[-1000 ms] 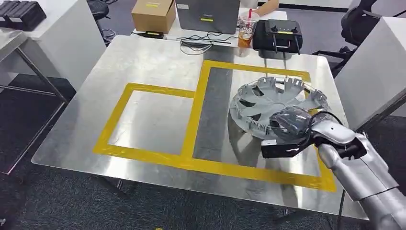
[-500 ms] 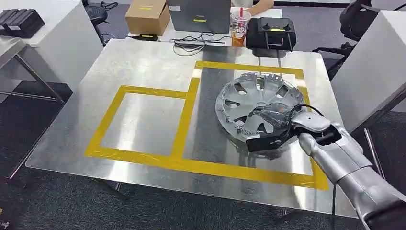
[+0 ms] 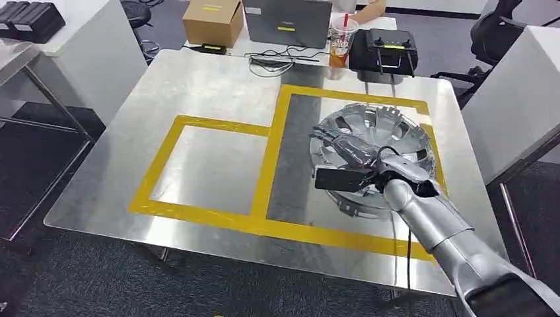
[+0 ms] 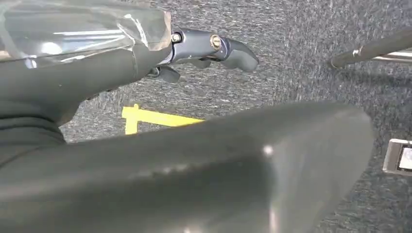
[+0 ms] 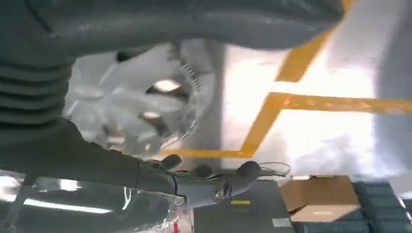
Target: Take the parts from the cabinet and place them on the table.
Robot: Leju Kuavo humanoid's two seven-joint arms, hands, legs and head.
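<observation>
Lying flat: one hubcap, one table.

Bright, even overhead light. Soft glare patches across the steel table, strongest toward its far edge. Head view sharp. Right wrist view blurred and overexposed where the table shines white. Left wrist view dimmer, near surfaces out of focus.

- I'm in a lab-like office: metal table taped in yellow.
- Laptop, cardboard box, office chair, grey carpet.
</observation>
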